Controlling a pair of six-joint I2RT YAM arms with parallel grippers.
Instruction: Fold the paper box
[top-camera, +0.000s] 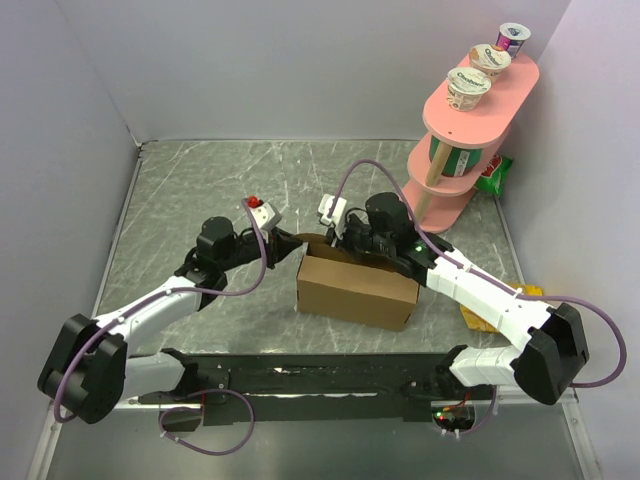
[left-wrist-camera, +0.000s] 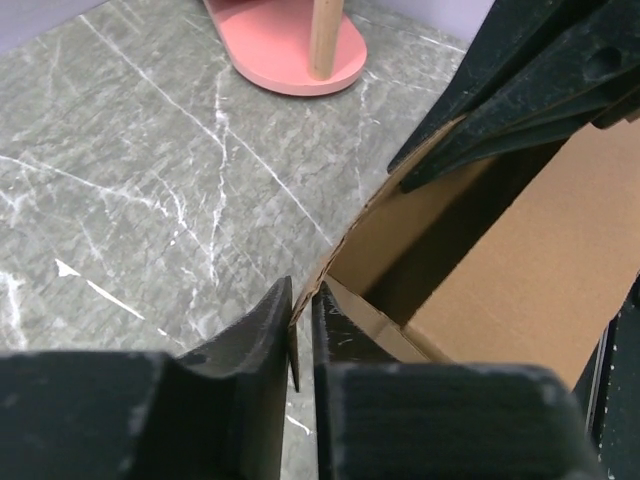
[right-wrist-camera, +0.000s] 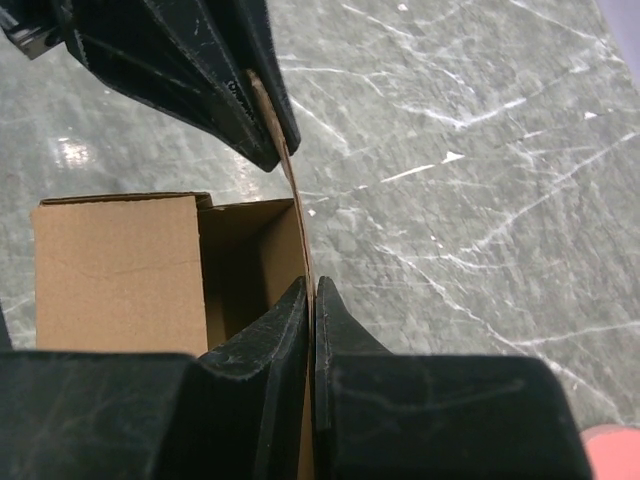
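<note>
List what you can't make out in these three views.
- Top view: paper box back flap, covered by both arms.
- Top view: yellow item, mostly under right arm; cup labels too small.
- Left wrist view: box's far end, behind the right gripper, cut by frame.
- Right wrist view: box floor in shadow.

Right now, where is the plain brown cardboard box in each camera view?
Top external: plain brown cardboard box at centre, between both arms.
Left wrist: right half, interior showing, wall edge pinched in left tool.
Right wrist: lower left, thin wall pinched in right tool.
Shared landmark: pink tiered stand: upper right; top centre; probably the pink bottom-right sliver.
</note>
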